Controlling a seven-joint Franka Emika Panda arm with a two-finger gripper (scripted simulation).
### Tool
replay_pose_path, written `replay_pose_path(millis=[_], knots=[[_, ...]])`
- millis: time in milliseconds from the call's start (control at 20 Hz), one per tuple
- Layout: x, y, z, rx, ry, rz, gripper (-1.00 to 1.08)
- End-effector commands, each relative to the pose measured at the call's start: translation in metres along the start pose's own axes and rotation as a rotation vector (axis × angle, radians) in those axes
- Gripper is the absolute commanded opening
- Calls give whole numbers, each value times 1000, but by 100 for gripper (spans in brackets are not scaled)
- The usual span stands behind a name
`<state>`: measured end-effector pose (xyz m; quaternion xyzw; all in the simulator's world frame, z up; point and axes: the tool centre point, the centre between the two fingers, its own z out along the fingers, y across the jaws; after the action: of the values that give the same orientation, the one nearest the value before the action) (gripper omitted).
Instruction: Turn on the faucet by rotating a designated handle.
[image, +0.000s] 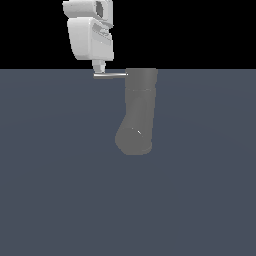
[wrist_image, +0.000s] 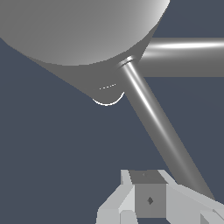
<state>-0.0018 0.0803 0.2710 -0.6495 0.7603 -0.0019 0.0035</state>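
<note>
The faucet (image: 137, 112) is a thick dark-grey cylinder with a rounded bulbous lower end. Its handle (image: 111, 75), a thin pale rod, sticks out from the top of the body toward the exterior view's left. My white gripper (image: 99, 71) hangs straight over the rod's free end, its narrow tip touching or almost touching it. In the wrist view the faucet body (wrist_image: 78, 30) fills the upper part. The handle (wrist_image: 153, 118) runs diagonally from it and passes right beside my gripper (wrist_image: 148, 202). The fingers sit pressed together, shut, with nothing between them.
A flat blue-grey floor (image: 60, 190) spreads all around the faucet. In the wrist view a second, thicker grey bar (wrist_image: 188, 57) leaves the faucet body sideways. Behind the floor the background is black.
</note>
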Motion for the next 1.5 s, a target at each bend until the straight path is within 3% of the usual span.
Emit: replay_pose_path(millis=[0, 150, 1450], knots=[[-1, 12, 0, -7, 3, -3, -100], [-1, 9, 0, 0, 2, -4, -100], [69, 78, -1, -7, 3, -3, -100]])
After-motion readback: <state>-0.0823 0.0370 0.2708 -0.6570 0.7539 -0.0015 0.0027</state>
